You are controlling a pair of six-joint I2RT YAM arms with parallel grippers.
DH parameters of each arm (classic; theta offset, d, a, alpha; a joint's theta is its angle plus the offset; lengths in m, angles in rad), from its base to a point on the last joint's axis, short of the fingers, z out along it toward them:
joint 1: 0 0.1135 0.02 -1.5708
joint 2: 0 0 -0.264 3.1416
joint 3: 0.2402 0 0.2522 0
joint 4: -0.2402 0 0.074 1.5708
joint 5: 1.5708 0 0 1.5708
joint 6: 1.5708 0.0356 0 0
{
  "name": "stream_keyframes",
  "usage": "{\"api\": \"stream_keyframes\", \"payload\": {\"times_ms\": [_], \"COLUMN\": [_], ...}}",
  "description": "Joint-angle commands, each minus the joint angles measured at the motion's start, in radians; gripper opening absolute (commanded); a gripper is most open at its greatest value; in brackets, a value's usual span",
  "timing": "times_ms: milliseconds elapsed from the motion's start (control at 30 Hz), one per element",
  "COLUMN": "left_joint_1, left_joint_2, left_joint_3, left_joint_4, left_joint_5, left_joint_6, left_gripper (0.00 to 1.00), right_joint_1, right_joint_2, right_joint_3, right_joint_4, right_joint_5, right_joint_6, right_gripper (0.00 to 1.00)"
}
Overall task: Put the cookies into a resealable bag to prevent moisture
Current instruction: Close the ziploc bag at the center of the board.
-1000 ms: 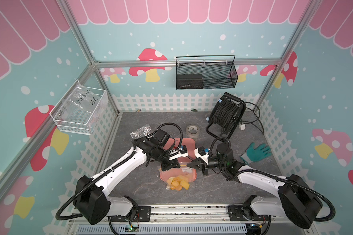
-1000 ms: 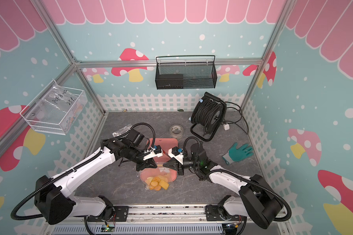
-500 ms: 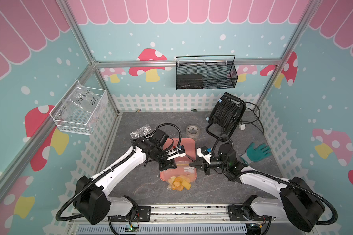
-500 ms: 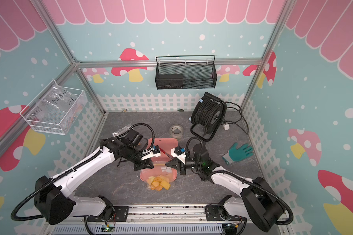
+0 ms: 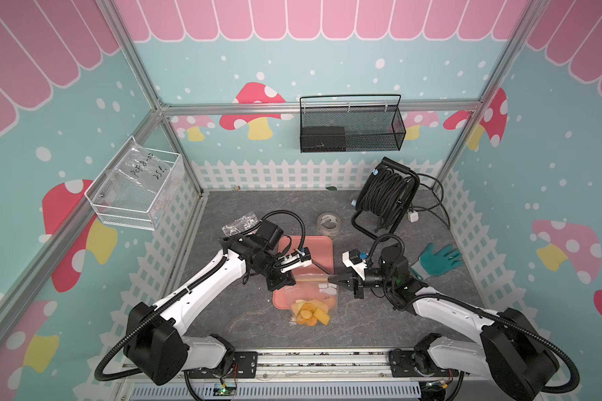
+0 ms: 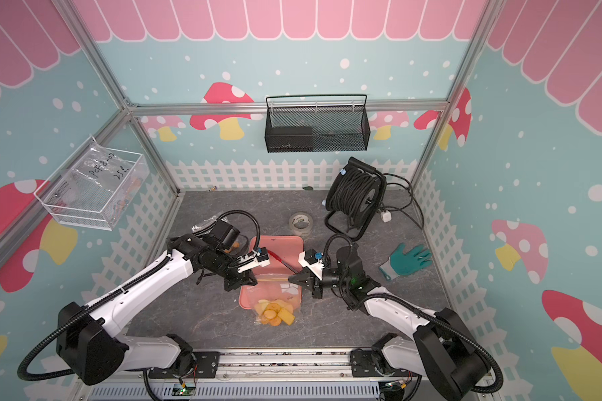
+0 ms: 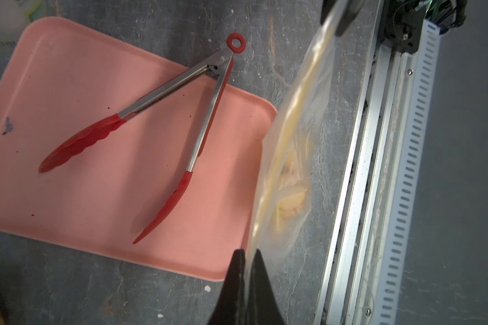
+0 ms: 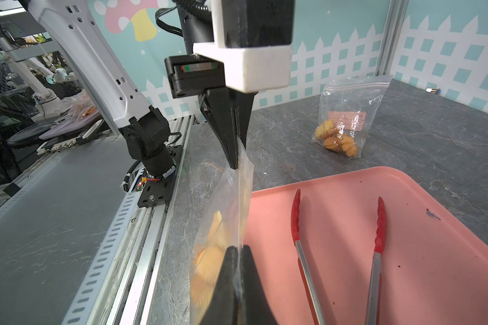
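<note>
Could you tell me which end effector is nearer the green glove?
Right. The right end effector grips the resealable bag edge nearest the green glove; the left end effector grips the opposite edge.

White-shelled arms [image 5: 209,284], black joints [image 5: 153,347] (ribbed black cables [image 5: 303,231]), pointed black grippers [image 5: 290,279] [image 5: 329,278].

Left white-and-black arm [image 5: 202,288] stretched forward, black tapered left gripper [image 5: 289,279] pointing down, jaws pinched on top corner of clear plastic resealable bag [image 5: 313,290]. Right white-and-black arm [image 5: 445,311] low, right gripper [image 5: 329,278] level, pinching opposite corner.
</note>
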Motion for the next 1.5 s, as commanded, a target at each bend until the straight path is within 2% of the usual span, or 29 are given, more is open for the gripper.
{"api": "stream_keyframes", "payload": {"times_ms": [0,67,167,233,333,467,500,533,567,633,733,833,1067,1133,1333,1467], "left_joint_1": [0.016,0.02,0.035,0.051,0.063,0.075,0.079,0.08,0.08,0.08,0.08,0.08,0.08,0.08,0.086,0.089], "left_joint_2": [-0.019,-0.022,-0.033,-0.038,-0.038,-0.046,-0.05,-0.051,-0.051,-0.044,-0.033,-0.029,-0.021,-0.021,-0.028,-0.031], "left_joint_3": [-0.015,-0.017,-0.023,-0.022,-0.017,-0.015,-0.015,-0.014,-0.011,0.001,0.015,0.024,0.034,0.034,0.03,0.029], "left_joint_4": [-0.027,-0.026,-0.024,-0.028,-0.03,-0.022,-0.022,-0.022,-0.029,-0.045,-0.058,-0.062,-0.065,-0.067,-0.071,-0.072], "left_joint_5": [-0.021,-0.03,-0.025,0.01,0.053,0.071,0.088,0.105,0.117,0.127,0.147,0.156,0.16,0.154,0.144,0.126], "left_joint_6": [0.01,0.006,0.001,0.002,-0.005,-0.026,-0.028,-0.032,-0.032,-0.031,-0.035,-0.031,-0.03,-0.031,-0.032,-0.027], "left_gripper": [0.13,0.2,0.2,0.0,0.0,0.11,0.1,0.02,0.0,0.0,0.0,0.0,0.0,0.0,0.0,0.0], "right_joint_1": [-0.019,-0.028,-0.039,-0.044,-0.046,-0.049,-0.049,-0.05,-0.049,-0.042,-0.025,-0.013,0.094,0.104,0.103,0.1], "right_joint_2": [-0.022,-0.028,-0.037,-0.041,-0.044,-0.051,-0.053,-0.056,-0.059,-0.062,-0.045,0.008,0.129,0.148,0.139,0.086], "right_joint_3": [-0.017,-0.025,-0.035,-0.038,-0.038,-0.034,-0.029,-0.021,-0.013,0.012,0.054,0.102,0.22,0.241,0.24,0.216], "right_joint_4": [-0.01,-0.013,-0.016,-0.018,-0.03,-0.067,-0.081,-0.095,-0.109,-0.147,-0.208,-0.226,-0.291,-0.301,-0.328,-0.367], "right_joint_5": [-0.022,-0.021,-0.019,-0.019,-0.016,0.014,0.026,0.04,0.054,0.089,0.134,0.115,0.134,0.126,0.138,0.186], "right_joint_6": [-0.003,-0.009,-0.008,-0.011,-0.019,-0.057,-0.069,-0.09,-0.112,-0.168,-0.248,-0.277,-0.345,-0.348,-0.346,-0.359], "right_gripper": [0.0,0.0,0.0,0.0,0.0,0.01,0.06,0.15,0.24,0.39,0.45,0.47,0.46,0.38,0.0,0.0]}}
